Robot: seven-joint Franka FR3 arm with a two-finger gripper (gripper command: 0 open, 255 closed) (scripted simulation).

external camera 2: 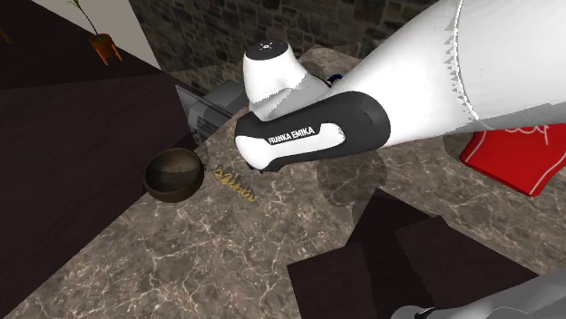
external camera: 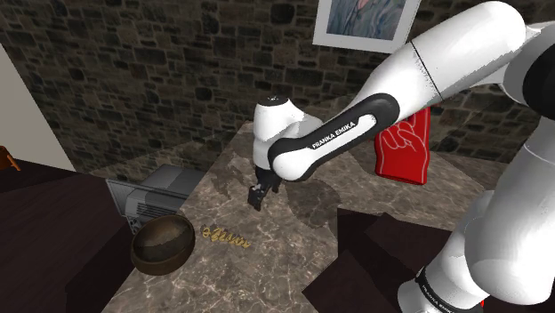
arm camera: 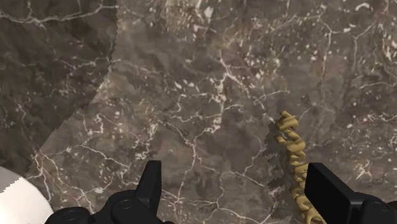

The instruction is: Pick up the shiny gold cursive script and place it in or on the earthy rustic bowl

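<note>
The gold cursive script (external camera: 225,236) lies flat on the brown marble table (external camera: 285,258), just right of the dark brown bowl (external camera: 163,243) in the shoulder view. The second exterior view has the script (external camera 2: 235,180) beside the bowl (external camera 2: 173,174) too. My black gripper (external camera: 261,194) hangs above the table, up and to the right of the script and clear of it. In the wrist view the gripper (arm camera: 234,184) is open, and the gold script (arm camera: 294,167) runs along the marble close to one finger (arm camera: 326,189), not between the two.
A red foam-hand shape (external camera: 405,145) stands at the table's far right. A grey appliance (external camera: 147,197) sits below the table's left edge behind the bowl. Dark floor (external camera: 44,240) lies to the left, a stone wall (external camera: 133,62) behind.
</note>
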